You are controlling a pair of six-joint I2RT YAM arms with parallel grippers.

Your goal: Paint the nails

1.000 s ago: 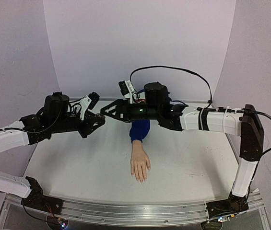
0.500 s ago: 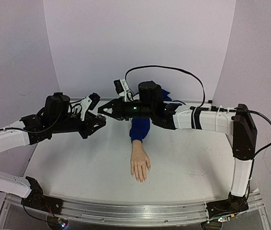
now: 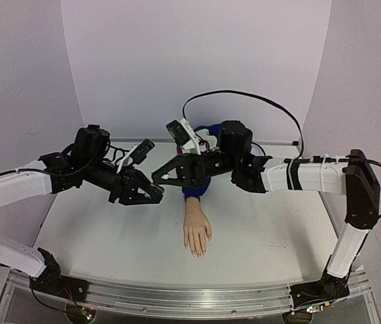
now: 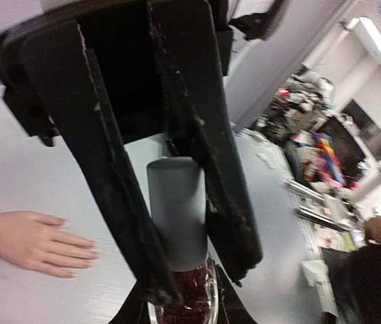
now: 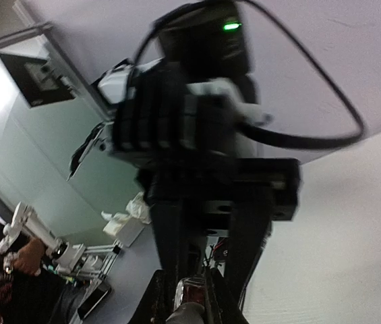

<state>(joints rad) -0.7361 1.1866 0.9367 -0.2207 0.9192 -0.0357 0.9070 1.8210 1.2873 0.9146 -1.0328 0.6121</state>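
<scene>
The small polish bottle (image 4: 190,300), dark red glass under a pale grey cap (image 4: 177,216), hangs in the air between both grippers. My left gripper (image 4: 200,280) is shut on the glass body. My right gripper (image 5: 195,283) comes from the opposite side and is shut on the cap. In the top view the left gripper (image 3: 158,197) and right gripper (image 3: 155,179) meet tip to tip, left of the blue sleeve (image 3: 193,189). The mannequin hand (image 3: 197,233) lies palm down on the table, and its nails (image 3: 197,251) are too small to tell their colour.
The white table (image 3: 109,236) has a metal rail (image 3: 177,300) along its near edge. Lilac walls close in the back and both sides. The right arm's black cable (image 3: 244,98) loops above the sleeve.
Both gripper tips have come nearer and a little to the right, towards the mannequin hand. The right gripper has closed on the bottle's cap.
</scene>
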